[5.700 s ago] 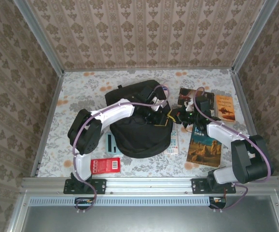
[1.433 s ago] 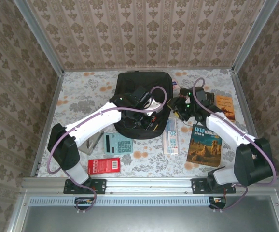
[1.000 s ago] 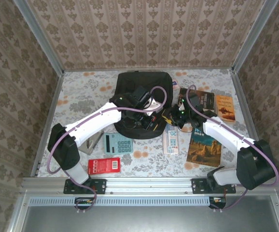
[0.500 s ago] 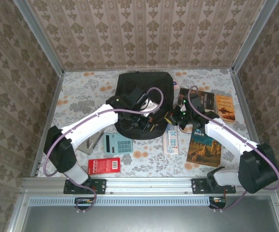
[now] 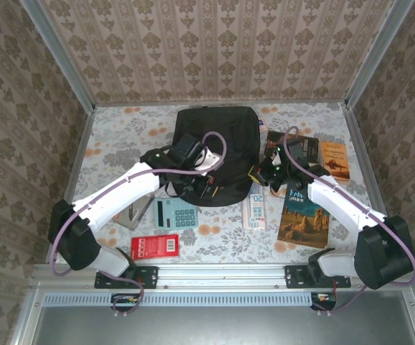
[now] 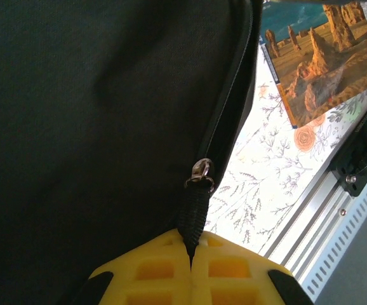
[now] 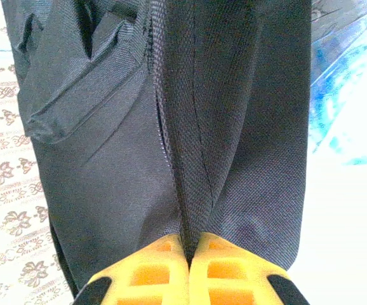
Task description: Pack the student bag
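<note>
- The student bag lies flat on the counter, toward 12 o'clock from its middle.
- The left claw is clenched on the black pull strap below the zip, at the bag's 6 o'clock edge.
- The right claw is pinched on a fold of bag fabric near its 4 o'clock corner.
- The step in hand looks like opening the zip, since everything to pack lies outside.
- The next move likely calls for drawing the strap along the zip while the right claw holds the cloth taut, as slack fabric could bunch.
- A slim packet at the bag's 5 o'clock reads "20".
- The desert book carries a title too small to read.
- The calculator at 7 o'clock shows no legible brand.
</note>
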Robot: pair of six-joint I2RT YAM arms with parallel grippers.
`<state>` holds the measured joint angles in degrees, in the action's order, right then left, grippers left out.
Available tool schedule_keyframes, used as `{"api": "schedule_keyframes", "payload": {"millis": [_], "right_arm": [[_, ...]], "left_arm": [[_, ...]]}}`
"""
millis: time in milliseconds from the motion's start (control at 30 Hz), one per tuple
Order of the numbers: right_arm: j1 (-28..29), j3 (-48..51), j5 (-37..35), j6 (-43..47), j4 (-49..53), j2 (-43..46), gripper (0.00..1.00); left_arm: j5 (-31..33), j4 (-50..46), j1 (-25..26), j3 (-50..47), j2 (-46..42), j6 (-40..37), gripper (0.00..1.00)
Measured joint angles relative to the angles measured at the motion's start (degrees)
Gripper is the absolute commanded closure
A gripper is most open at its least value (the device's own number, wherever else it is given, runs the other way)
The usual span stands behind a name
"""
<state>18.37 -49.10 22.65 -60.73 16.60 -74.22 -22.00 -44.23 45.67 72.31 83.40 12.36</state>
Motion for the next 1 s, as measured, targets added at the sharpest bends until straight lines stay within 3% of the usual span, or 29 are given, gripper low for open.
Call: {"api": "schedule_keyframes", "payload": {"millis": [667,733,800,900,1000], "right_arm": [[-4.3,-0.6,-0.4,6.3,3.9,0.0,1.00],[-5.3,-0.9,-1.0,6.9,4.8,0.0,0.94],[-5.5,-1.1,-1.3,7.3,5.6,0.0,0.75],[-4.7,-2.2,-1.9,8.6,6.9,0.0,0.55],[-3.7,-4.0,-2.4,9.1,8.8,0.4,0.47]], "left_arm": [[1.3,0.3,-2.0,-5.7,-4.8,0.0,1.00],[1.7,0.1,-2.7,-6.6,-6.0,0.0,1.00],[1.9,0.4,-3.0,-7.0,-6.9,0.0,1.00],[1.7,1.5,-2.8,-7.0,-7.0,0.1,1.00],[1.8,1.8,-1.7,-6.8,-6.4,0.1,1.00]]}}
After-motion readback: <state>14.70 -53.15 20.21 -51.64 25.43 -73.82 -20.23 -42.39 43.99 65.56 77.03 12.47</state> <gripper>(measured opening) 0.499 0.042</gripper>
